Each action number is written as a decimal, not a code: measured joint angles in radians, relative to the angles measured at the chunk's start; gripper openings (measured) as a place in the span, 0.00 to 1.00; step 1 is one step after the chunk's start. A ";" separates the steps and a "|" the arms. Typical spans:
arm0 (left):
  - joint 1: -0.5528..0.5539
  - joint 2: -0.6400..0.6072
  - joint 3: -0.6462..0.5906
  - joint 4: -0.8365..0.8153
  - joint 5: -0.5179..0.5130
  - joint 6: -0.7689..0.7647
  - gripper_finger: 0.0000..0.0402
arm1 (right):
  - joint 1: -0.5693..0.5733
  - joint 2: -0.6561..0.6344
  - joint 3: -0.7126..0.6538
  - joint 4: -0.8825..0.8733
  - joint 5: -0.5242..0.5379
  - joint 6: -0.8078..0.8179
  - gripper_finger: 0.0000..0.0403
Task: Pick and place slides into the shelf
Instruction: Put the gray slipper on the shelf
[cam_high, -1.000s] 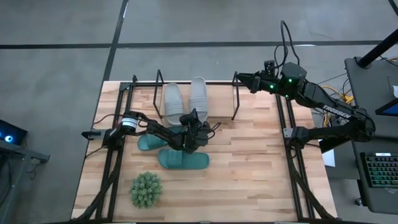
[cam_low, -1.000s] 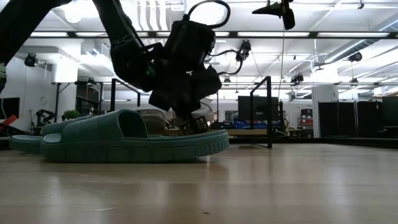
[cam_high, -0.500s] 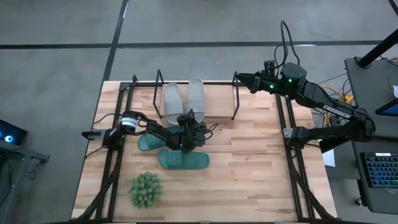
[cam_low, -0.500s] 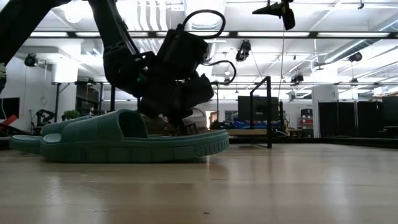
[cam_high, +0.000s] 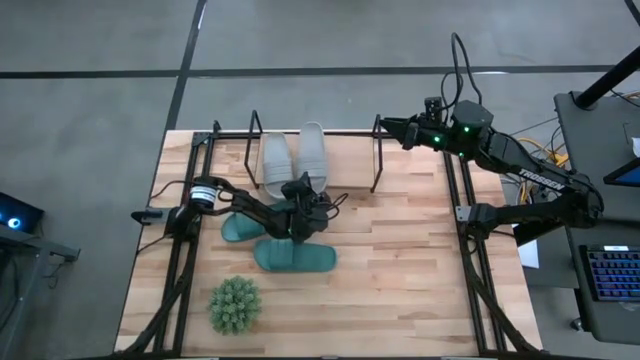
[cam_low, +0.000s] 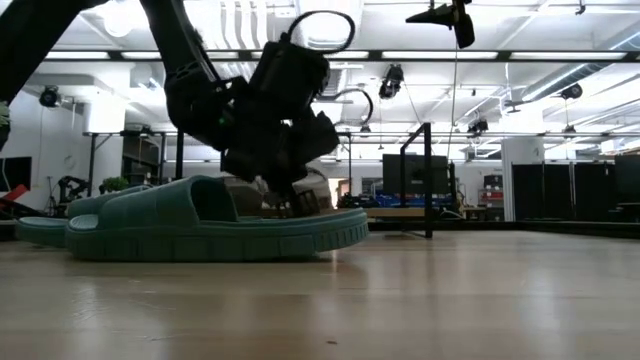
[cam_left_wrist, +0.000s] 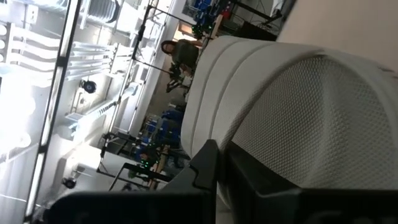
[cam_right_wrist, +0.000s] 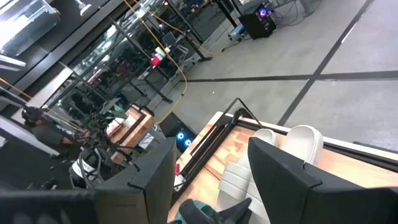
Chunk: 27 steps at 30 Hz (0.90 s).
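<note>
Four ribbed-strap slides: two light grey slides (cam_high: 297, 158) lie side by side in the black wire shelf (cam_high: 380, 152) at the table's far edge, two teal slides (cam_high: 294, 258) mid-table. Left gripper (cam_high: 305, 200), jaws closed and holding the right-hand grey slide, hovers just before the shelf; right gripper (cam_high: 389, 127) waits open by the far right corner.

Bright, even overhead light

Ceiling strip lights (cam_low: 420, 55) glare in the low view, leaving the arm (cam_low: 250, 110) a dark silhouette; the table (cam_low: 400, 300) foreground is soft, shadows faint.
</note>
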 joint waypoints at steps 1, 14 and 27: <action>0.000 -0.008 0.000 0.002 0.000 0.000 0.00 | 0.000 0.000 0.000 0.000 0.000 0.000 0.48; 0.000 -0.018 0.001 0.002 0.000 0.000 0.18 | 0.000 0.000 0.000 0.000 -0.011 0.000 0.48; 0.007 -0.018 0.001 0.003 0.002 -0.028 0.53 | 0.000 -0.001 0.000 0.000 -0.057 0.000 0.48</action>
